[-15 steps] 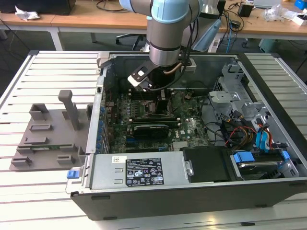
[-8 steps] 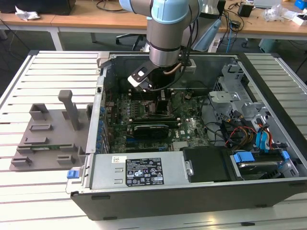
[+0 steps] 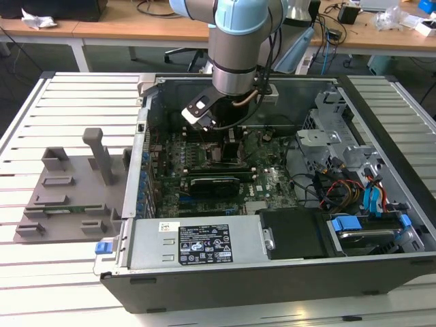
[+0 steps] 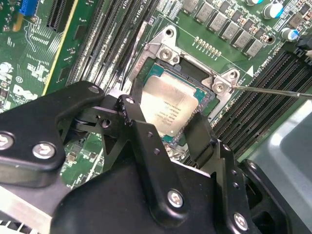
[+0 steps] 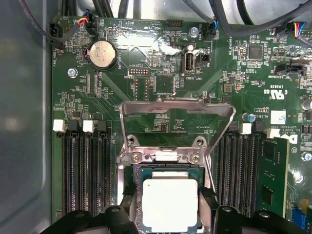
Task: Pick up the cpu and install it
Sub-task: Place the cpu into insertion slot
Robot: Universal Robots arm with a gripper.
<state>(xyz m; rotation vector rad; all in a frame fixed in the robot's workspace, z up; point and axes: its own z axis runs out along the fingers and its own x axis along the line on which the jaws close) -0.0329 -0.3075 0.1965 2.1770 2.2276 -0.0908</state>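
holding the cpu by two opposite edges in the hand, level, lined up squarely with the open socket.

The cpu top is dull silvery metal — the tool matt black.

The table was a pale top made of long slats with a dark rim. An open computer case lay on its side across the middle of the table, with one dark wall facing the camera. Just beside the case, on the exterior view's left, a flat grey fixture plate rested on the slats. It carried several low blocks and one upright post. On the case's other side, more slats ran to the rim.
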